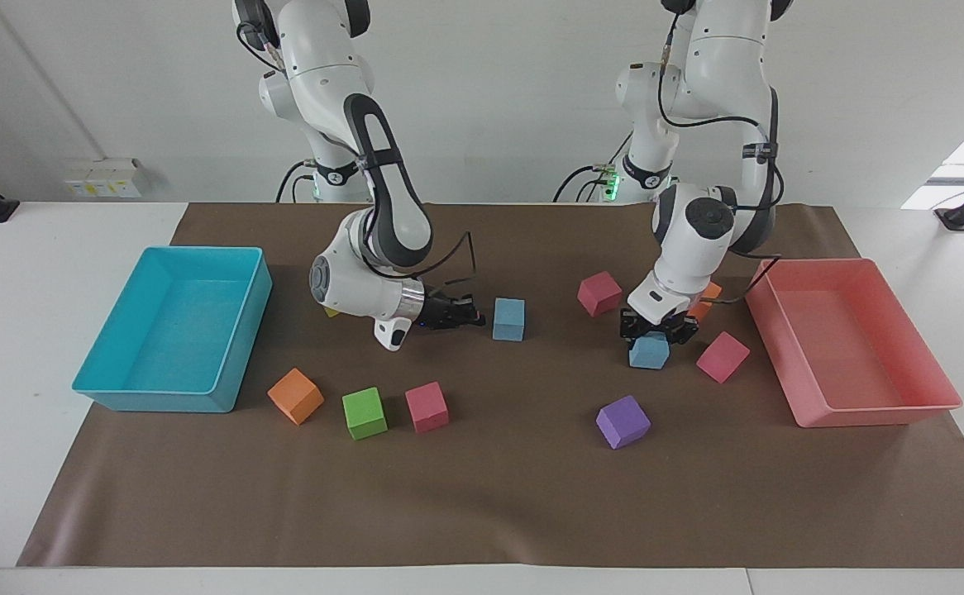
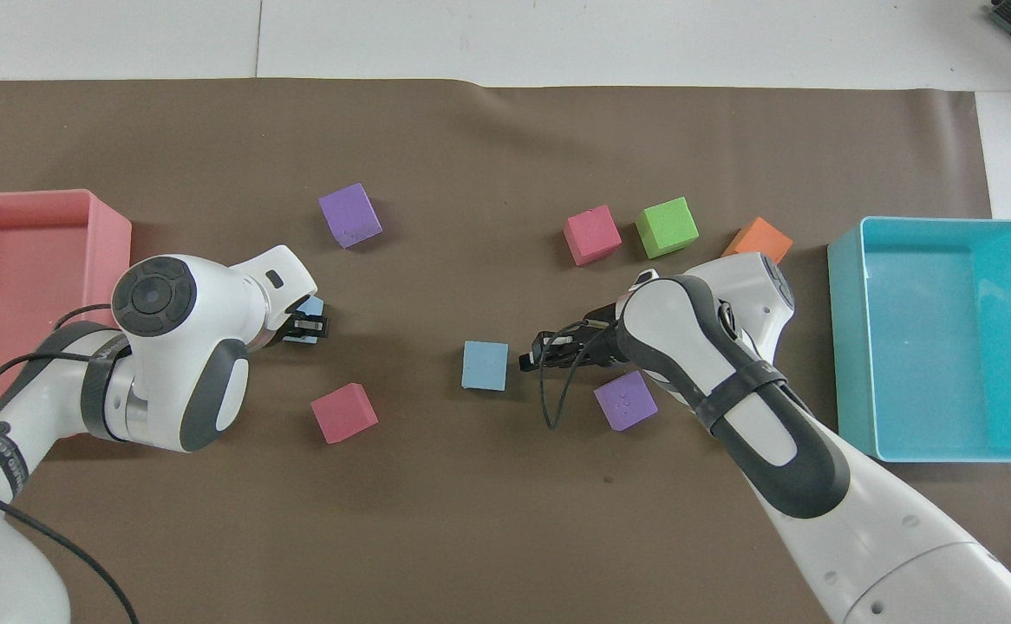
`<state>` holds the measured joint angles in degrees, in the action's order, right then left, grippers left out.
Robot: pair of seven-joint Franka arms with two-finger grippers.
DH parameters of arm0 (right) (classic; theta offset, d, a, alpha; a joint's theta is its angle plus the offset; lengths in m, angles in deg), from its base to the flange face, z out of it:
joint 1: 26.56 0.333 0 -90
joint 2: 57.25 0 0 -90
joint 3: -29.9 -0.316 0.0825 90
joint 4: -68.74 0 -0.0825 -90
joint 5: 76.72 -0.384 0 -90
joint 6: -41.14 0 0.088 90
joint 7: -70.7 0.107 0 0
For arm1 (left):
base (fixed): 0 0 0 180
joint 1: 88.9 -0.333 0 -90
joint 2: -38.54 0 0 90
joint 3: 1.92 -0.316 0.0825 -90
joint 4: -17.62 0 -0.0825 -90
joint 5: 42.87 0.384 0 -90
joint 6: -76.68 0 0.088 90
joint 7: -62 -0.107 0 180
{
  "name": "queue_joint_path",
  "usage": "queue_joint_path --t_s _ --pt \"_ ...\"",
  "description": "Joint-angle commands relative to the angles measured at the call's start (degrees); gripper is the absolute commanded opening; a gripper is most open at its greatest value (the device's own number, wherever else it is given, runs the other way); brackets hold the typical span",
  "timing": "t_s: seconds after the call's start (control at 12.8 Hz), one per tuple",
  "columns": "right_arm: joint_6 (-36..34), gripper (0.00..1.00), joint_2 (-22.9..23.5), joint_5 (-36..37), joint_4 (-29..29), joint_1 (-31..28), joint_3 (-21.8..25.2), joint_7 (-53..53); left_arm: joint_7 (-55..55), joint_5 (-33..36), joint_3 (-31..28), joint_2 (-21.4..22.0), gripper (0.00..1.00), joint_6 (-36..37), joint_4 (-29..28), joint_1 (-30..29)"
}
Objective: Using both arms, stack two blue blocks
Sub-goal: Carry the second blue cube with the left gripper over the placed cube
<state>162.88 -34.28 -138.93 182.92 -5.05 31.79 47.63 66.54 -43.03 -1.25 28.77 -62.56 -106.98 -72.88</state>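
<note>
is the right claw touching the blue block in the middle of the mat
Apart. In the overhead view a thin strip of brown mat shows between the right claw tip and the blue block; the facing view agrees.

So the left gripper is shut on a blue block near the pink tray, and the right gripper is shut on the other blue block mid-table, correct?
Not quite. The right gripper is shut but empty: in the facing view it sits beside the mid-table blue block, not gripping it. The rest holds: the left gripper is shut on a blue block near the pink tray.
</note>
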Motion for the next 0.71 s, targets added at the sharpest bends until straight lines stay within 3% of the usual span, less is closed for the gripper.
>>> queue_joint_path --t_s 0.0,0.24,0.39,0.63 --pt "0.87 0.0 -0.48 -2.21 1.66 -0.24 -0.21 -2.15 2.23 1.31 -0.84 4.92 0.4 7.02 1.37 2.35" --pt "1.22 0.0 -0.57 -2.21 1.84 -0.24 -0.21 -2.07 6.26 1.31 -0.84 7.39 0.41 13.88 4.62 5.24" --pt "1.57 0.0 -0.57 -2.21 1.84 -0.06 -0.21 -2.07 10.03 1.31 -0.75 7.13 0.41 19.15 9.09 7.53" --pt "1.57 0.0 -0.57 -2.21 1.84 -0.06 -0.21 -2.07 13.91 1.31 -0.75 6.16 0.41 21.28 12.97 10.87"
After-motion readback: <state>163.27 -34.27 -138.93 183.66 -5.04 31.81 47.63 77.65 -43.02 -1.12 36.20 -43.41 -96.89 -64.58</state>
